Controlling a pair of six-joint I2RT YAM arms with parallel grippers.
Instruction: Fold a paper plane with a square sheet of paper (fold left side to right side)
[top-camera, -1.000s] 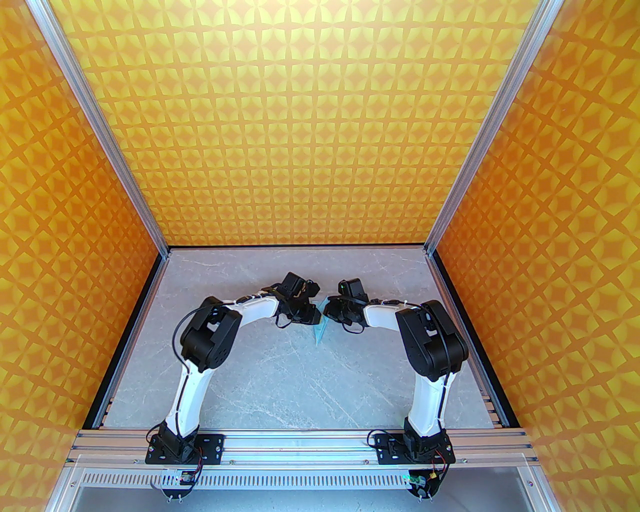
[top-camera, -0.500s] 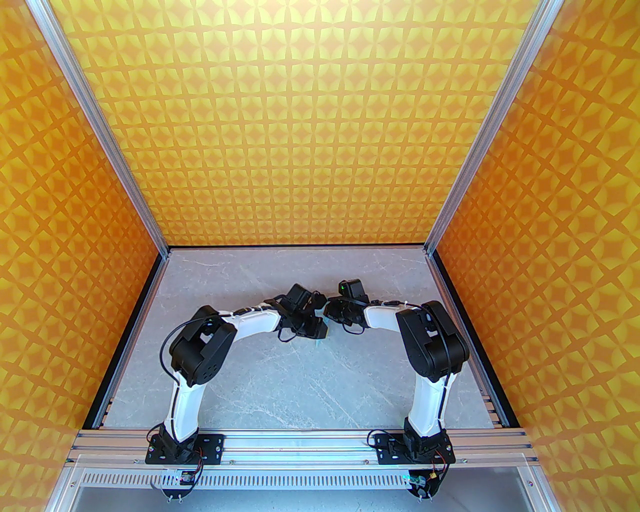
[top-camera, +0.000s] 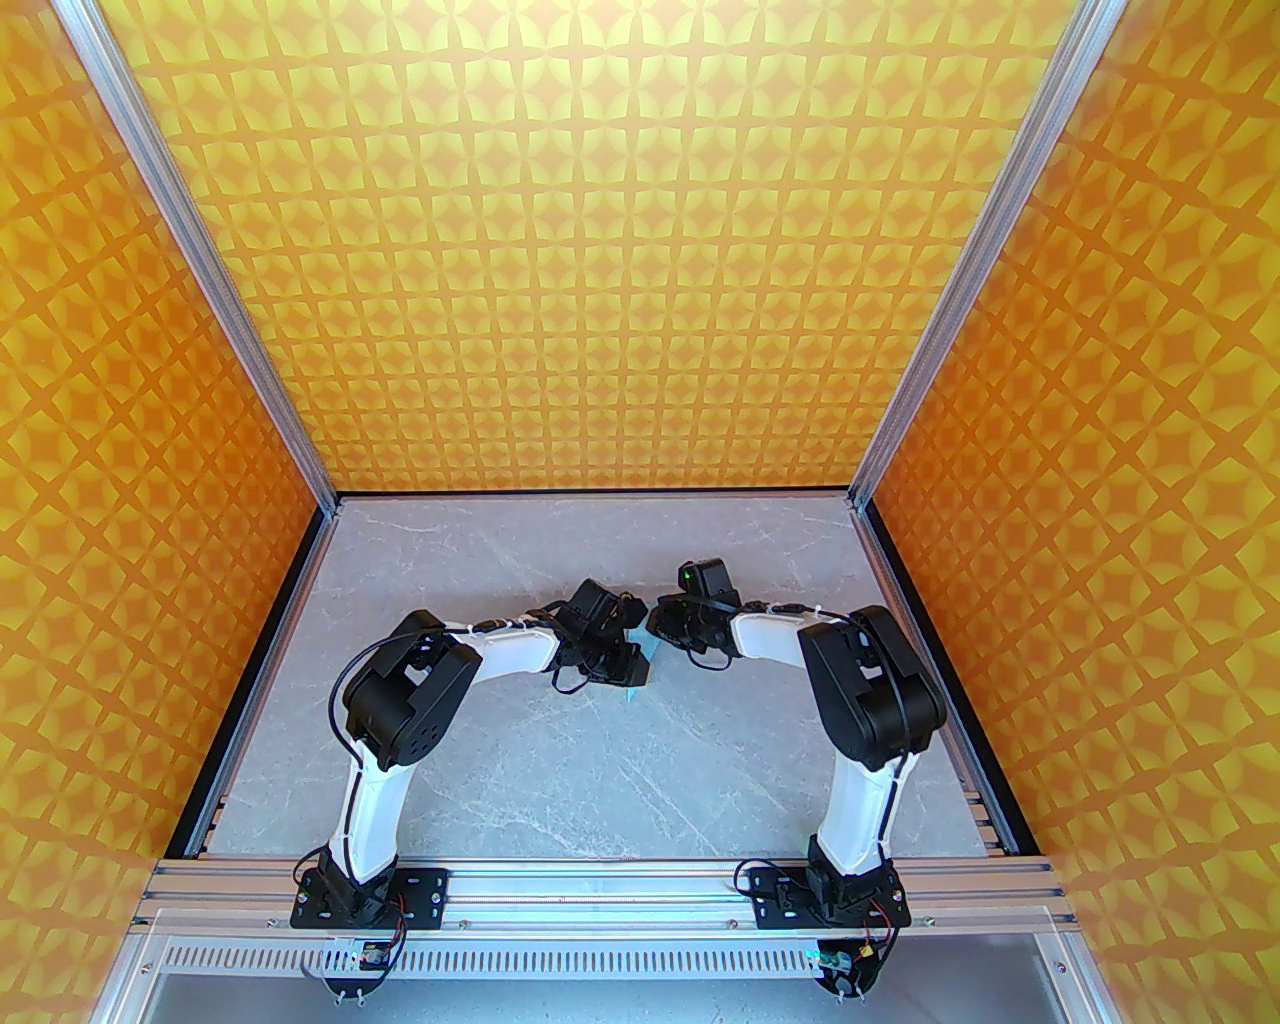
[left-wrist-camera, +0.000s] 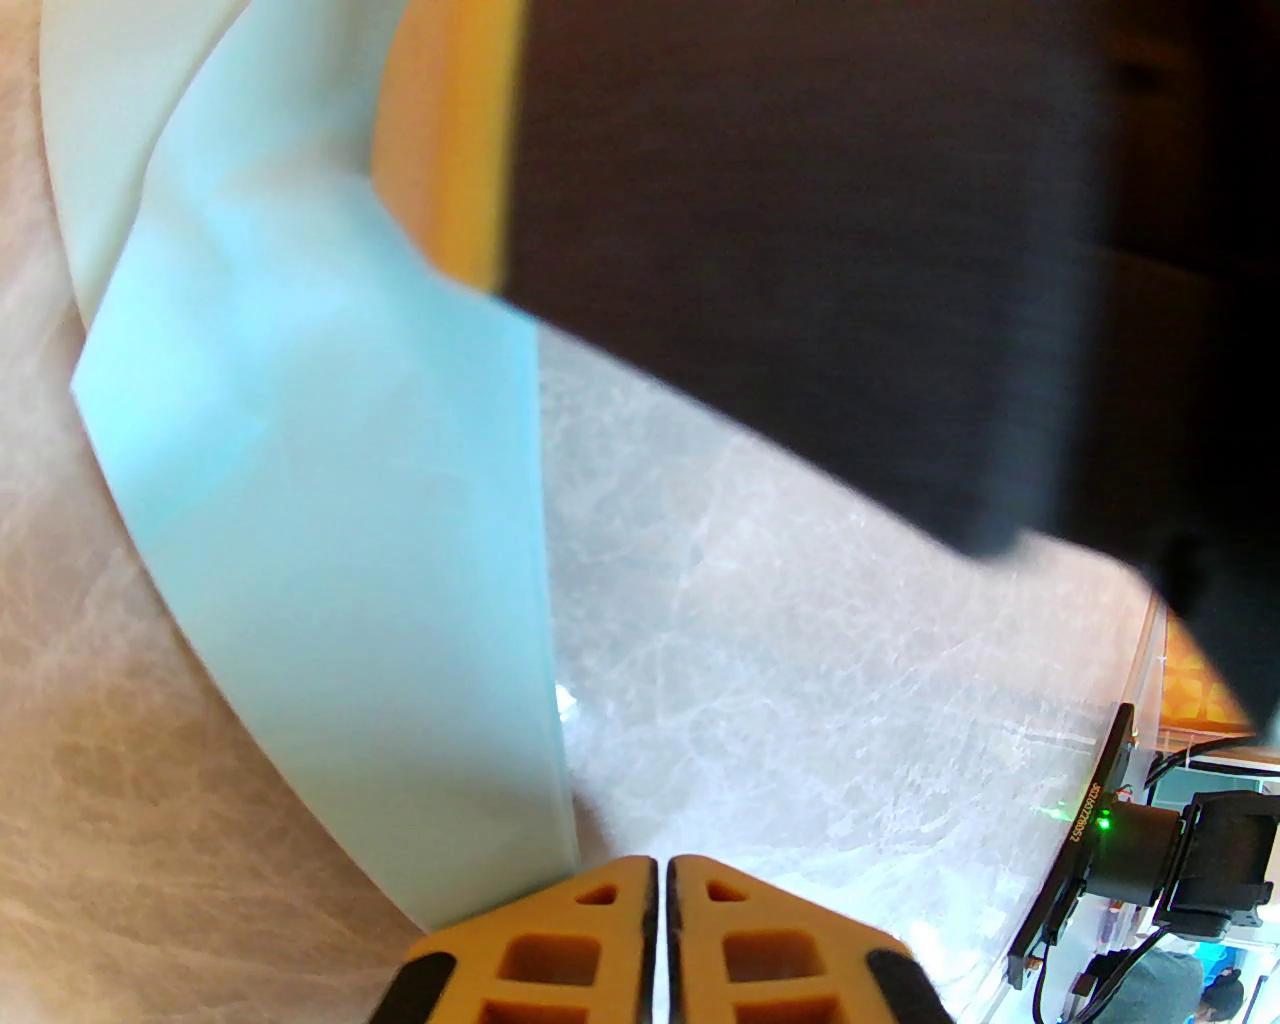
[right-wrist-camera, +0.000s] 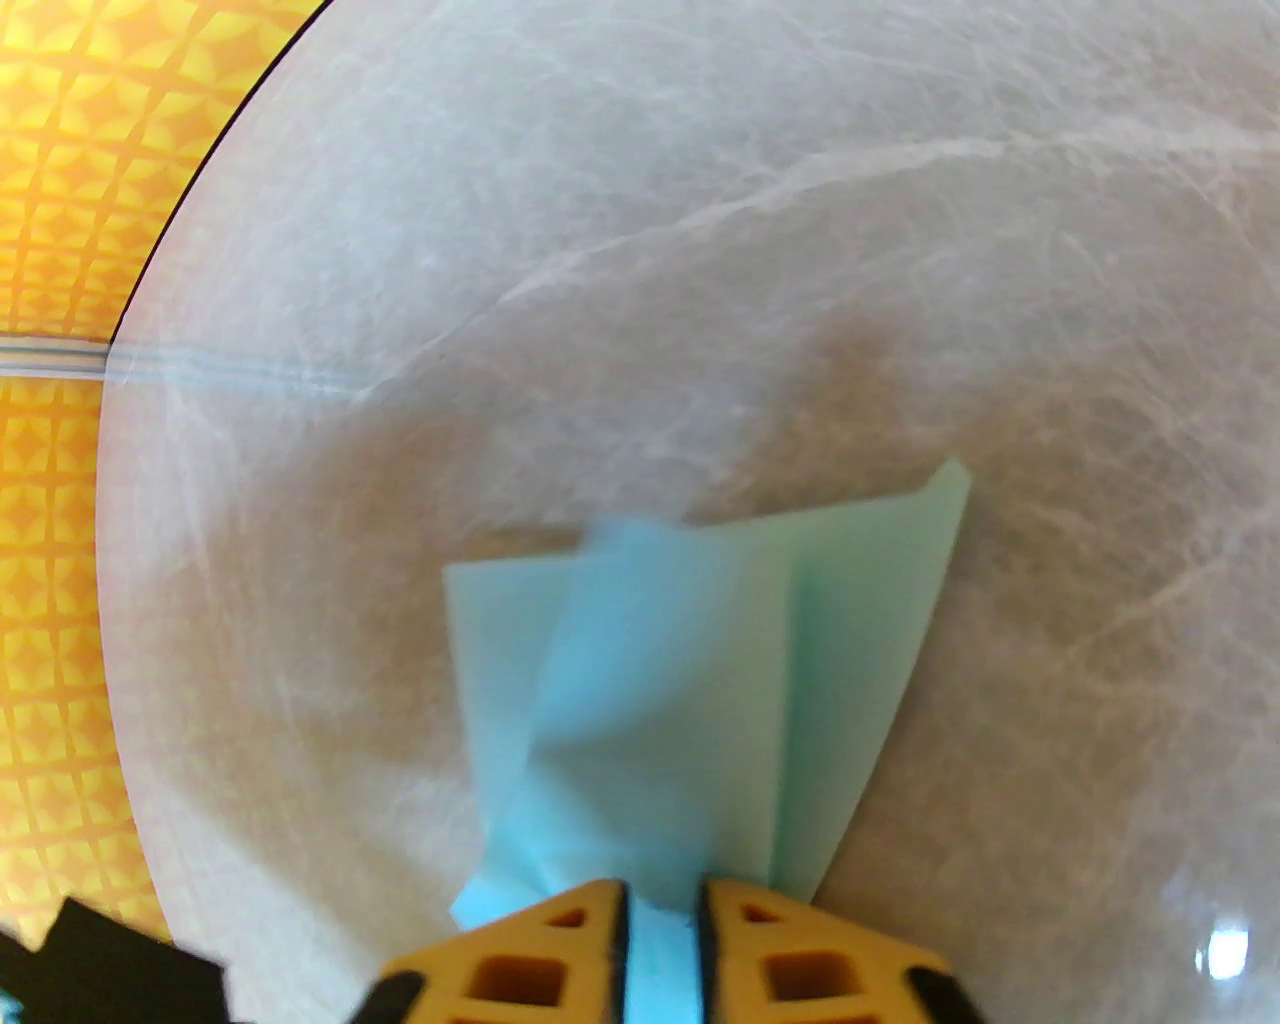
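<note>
- Right wrist view had the square sheet of paper (right-wrist-camera: 700, 680) lying creased and layered on the tabletop (right-wrist-camera: 800, 250). It was pale blue, its flaps fanned away from the camera, and one corner poked out at the far right.
- Its near end ran into the narrow gap of the right tool (right-wrist-camera: 662, 895), whose fingers stood slightly apart. Whether they clamped the paper or merely straddled it could not be told. Judging by that placement, this tool served as the anchor for the fold.
- Left wrist view showed a long blue flap curving up off the tabletop, its lower end just beside the left tool (left-wrist-camera: 662, 870). That tool's fingers were pressed together with no paper visibly between them, probably to push or crease rather than carry.
- Top external view placed both tools nose to nose around mid-tabletop, with slivers of the paper peeking out between and below them.
</note>
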